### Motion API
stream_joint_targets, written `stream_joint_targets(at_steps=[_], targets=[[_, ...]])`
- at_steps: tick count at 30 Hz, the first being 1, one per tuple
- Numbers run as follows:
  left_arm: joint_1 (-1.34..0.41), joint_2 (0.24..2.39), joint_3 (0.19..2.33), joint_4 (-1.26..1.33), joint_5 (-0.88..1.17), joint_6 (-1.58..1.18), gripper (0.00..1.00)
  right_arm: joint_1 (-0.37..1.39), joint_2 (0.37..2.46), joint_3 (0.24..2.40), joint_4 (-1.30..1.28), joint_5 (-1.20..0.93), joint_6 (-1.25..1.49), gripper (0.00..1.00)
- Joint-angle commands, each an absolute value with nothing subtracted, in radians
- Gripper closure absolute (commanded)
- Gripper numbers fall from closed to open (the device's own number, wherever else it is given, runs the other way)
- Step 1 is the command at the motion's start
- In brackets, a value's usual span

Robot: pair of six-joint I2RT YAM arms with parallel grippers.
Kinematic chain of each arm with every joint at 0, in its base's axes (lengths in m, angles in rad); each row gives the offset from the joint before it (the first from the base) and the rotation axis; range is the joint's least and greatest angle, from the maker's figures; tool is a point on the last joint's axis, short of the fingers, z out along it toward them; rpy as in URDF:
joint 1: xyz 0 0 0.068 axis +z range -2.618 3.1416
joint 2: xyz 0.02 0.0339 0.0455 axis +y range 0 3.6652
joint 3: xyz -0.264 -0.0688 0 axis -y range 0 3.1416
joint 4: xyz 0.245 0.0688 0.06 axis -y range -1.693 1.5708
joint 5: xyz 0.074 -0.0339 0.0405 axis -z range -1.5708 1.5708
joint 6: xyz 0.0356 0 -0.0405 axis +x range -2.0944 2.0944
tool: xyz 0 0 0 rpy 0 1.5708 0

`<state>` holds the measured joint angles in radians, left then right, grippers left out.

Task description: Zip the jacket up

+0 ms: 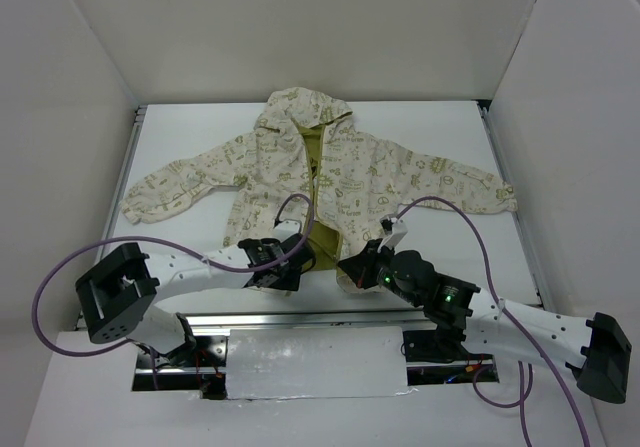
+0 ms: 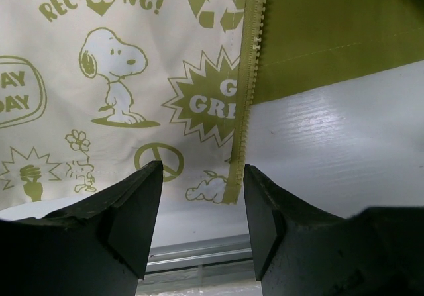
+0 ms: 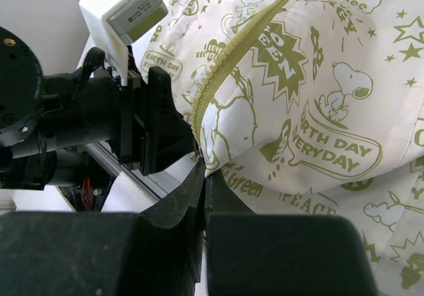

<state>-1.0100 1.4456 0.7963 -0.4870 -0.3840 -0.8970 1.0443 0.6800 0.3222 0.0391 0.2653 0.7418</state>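
At the lower centre of the top view, two claws meet at the hem. The right claw [image 3: 202,170] is pressed together, apparently pinching the bottom corner of one front panel beside its zipper teeth. The left claw [image 2: 202,177] is spread and grips nothing, with the end of the other zipper strip [image 2: 246,91] just beyond its tips. One jacket [image 1: 350,167] lies open on the surface [image 1: 180,132], hood toward the top, two sleeves splayed. The risk is that closing short would catch only cloth, leaving the two zipper halves misaligned and unable to engage.
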Motion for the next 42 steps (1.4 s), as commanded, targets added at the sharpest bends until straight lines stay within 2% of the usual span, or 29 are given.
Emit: stream_joint_targets(at_steps=[1, 29, 38, 42], targets=[[-1.017, 1.480, 0.834, -0.503, -0.396, -0.917, 0.36, 1.039, 0.672, 0.357, 0.052, 0.267, 0.726, 1.00], [-1.028, 1.506, 0.790, -0.489, -0.413, -0.951, 0.37, 1.039, 0.710, 0.371, 0.077, 0.245, 0.715, 1.00], [-1.029, 1.540, 0.729, -0.445, -0.399, -0.982, 0.41, 1.038, 0.719, 0.367, 0.089, 0.242, 0.718, 1.00], [-1.031, 1.566, 0.718, -0.410, -0.373, -0.977, 0.48, 1.039, 0.726, 0.367, 0.097, 0.238, 0.721, 1.00]])
